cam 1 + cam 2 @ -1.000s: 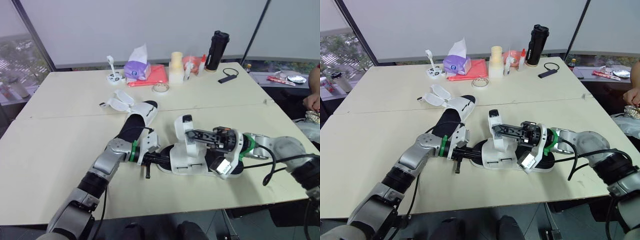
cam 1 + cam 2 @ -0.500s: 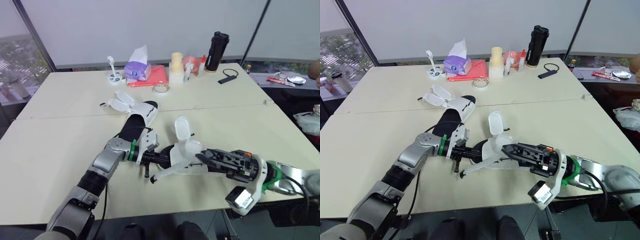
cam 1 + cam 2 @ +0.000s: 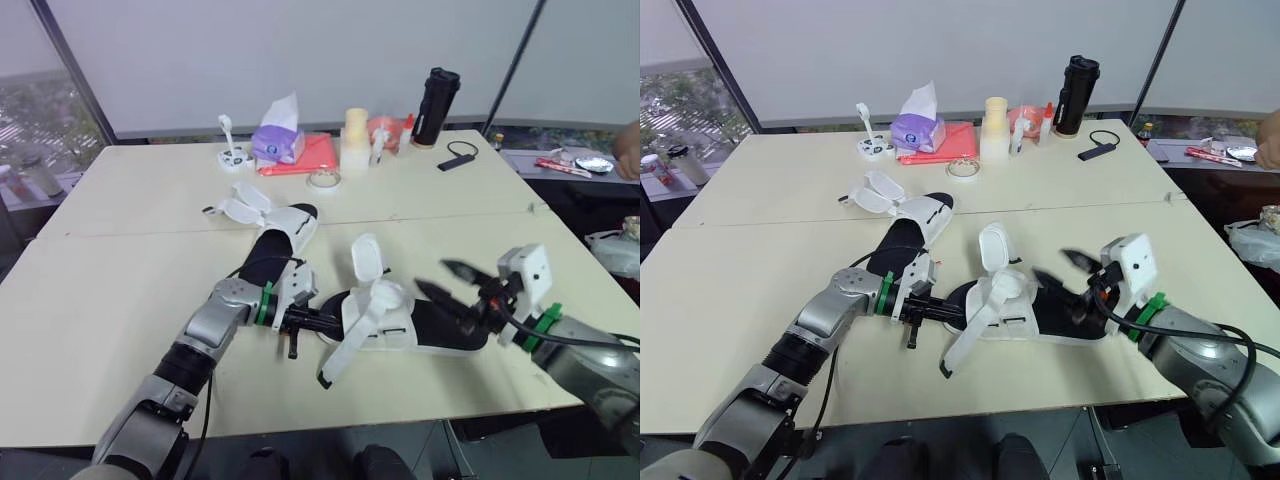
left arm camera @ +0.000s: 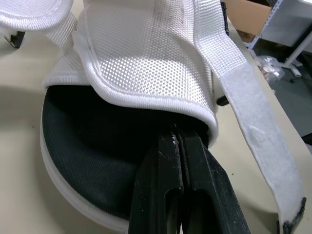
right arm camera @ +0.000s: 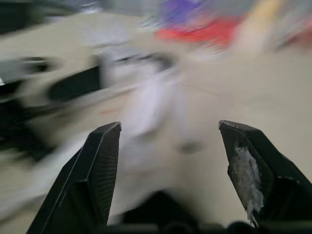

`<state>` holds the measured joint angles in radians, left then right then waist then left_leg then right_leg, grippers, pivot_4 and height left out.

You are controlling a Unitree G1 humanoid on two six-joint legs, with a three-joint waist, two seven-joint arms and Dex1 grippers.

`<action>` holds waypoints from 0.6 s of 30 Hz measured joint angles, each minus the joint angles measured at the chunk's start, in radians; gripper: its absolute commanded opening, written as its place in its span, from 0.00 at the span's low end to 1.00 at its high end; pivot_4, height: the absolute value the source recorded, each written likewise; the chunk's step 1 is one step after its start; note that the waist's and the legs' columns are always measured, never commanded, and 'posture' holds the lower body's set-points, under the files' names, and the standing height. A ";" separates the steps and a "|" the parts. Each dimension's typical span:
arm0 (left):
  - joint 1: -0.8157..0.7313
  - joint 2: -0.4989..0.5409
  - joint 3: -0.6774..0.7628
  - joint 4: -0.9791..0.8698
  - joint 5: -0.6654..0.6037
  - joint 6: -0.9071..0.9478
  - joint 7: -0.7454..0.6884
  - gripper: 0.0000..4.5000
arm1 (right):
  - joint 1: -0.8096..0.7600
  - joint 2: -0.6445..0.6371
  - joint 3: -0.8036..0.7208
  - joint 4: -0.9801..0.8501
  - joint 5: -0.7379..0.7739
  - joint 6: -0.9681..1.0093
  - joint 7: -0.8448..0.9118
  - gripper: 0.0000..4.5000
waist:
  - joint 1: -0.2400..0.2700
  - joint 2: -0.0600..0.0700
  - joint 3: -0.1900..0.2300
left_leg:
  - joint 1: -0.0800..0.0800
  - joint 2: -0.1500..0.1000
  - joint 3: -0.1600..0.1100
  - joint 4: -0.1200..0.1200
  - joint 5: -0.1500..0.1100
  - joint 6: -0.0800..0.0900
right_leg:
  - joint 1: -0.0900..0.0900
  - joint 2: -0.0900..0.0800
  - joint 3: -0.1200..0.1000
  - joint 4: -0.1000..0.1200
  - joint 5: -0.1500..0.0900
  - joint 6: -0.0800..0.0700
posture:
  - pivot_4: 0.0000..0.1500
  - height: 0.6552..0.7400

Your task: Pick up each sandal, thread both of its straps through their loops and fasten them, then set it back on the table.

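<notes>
The near sandal [image 3: 405, 328], black sole with white upper, lies on the table [image 3: 120, 300] in front of me. My left gripper [image 3: 325, 321] is shut at its toe end; in the left wrist view the fingertips [image 4: 178, 146] sit pressed together on the black insole, tucked under the white upper's edge. One long strap [image 3: 345, 350] hangs loose down to the table, and another flap [image 3: 367, 255] stands upright. My right gripper [image 3: 432, 277] hovers open over the heel, holding nothing, its fingers [image 5: 102, 165] wide apart. The second sandal [image 3: 283, 224] lies farther back, straps undone.
Along the far edge stand a purple tissue pack [image 3: 276, 135] on a red cloth [image 3: 310, 152], a tape roll [image 3: 321, 178], a cream cup [image 3: 353, 135], a black bottle [image 3: 434, 92] and a small black device [image 3: 455, 155]. A person's hand [image 3: 628, 150] shows at the right edge.
My right gripper let go of the long strap, opened and swung back to the right over the heel. The strap dropped to the table. The left gripper stayed at the toe.
</notes>
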<state>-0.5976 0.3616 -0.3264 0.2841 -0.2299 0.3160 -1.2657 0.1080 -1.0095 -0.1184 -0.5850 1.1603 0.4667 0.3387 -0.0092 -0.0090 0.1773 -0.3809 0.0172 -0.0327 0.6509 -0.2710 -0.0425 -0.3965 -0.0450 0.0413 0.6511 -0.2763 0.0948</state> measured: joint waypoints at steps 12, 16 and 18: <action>0.030 -0.015 -0.002 -0.031 0.001 -0.010 0.033 0.00 | 0.123 0.086 0.108 -0.108 0.330 0.294 0.039 0.75 | -0.004 -0.002 0.000 | -0.003 0.000 0.000 0.002 -0.001 0.001 | -0.001 0.001 0.000 -0.002 -0.001 0.002 | 1.00 1.00; 0.041 -0.018 -0.001 -0.048 0.000 0.003 0.049 0.00 | 0.010 0.195 0.181 -0.023 0.219 0.314 -0.007 0.75 | -0.003 -0.003 -0.001 | -0.003 -0.001 0.000 0.002 -0.001 0.001 | -0.001 0.000 0.001 -0.002 -0.001 0.002 | 1.00 1.00; 0.045 -0.019 -0.001 -0.055 0.000 0.005 0.051 0.00 | -0.038 0.247 0.217 0.029 0.168 0.330 -0.010 0.75 | -0.002 -0.003 -0.001 | -0.004 -0.001 0.000 0.002 -0.001 0.001 | -0.002 0.000 0.000 -0.002 -0.001 0.003 | 1.00 1.00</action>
<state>-0.5526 0.3430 -0.3273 0.2290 -0.2301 0.3205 -1.2143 0.0702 -0.7629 0.0982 -0.5558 1.3285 0.7972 0.3286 -0.0108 -0.0116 0.1766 -0.3844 0.0167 -0.0331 0.6531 -0.2718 -0.0412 -0.3982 -0.0447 0.0417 0.6496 -0.2777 0.0974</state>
